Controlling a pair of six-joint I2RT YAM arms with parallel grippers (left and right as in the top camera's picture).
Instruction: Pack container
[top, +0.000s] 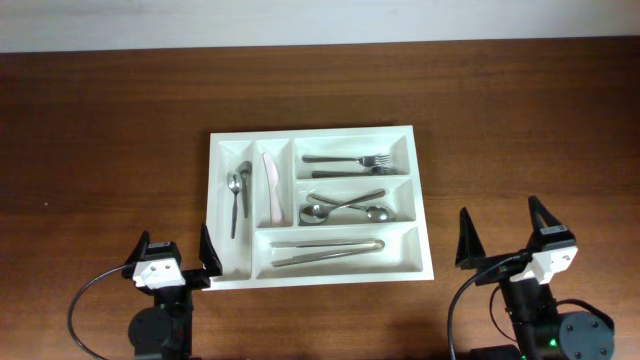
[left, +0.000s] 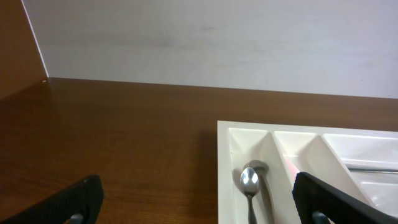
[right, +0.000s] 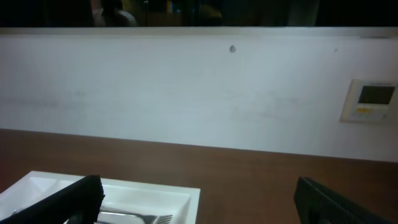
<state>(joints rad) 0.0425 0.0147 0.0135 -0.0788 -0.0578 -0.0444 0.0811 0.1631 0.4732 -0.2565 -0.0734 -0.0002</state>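
Both of my grippers are spread wide and hold nothing. The left gripper (top: 175, 240) and the right gripper (top: 500, 212) both sit toward the near side of the table (top: 100, 130). The container (top: 312, 134) lies flat ahead of me, between the two, with its long axis running left to right across my front. My left gripper is the nearer one: its inner finger comes just beside the container's near left corner. The right gripper stands apart from the near right corner, with bare wood between.

From overhead I see all five compartments occupied: small spoons (top: 238, 190), a pale knife (top: 271, 190), forks (top: 345, 160), larger spoons (top: 345, 208), and long pieces (top: 325, 250) in the nearest one. No loose cutlery shows on the wood, so I judge the packing done or nearly so.

My left wrist view catches only the left slots and two spoon bowls (left: 249, 179). My right wrist view catches just the container's far edge and a fork. Neither shows the whole container.
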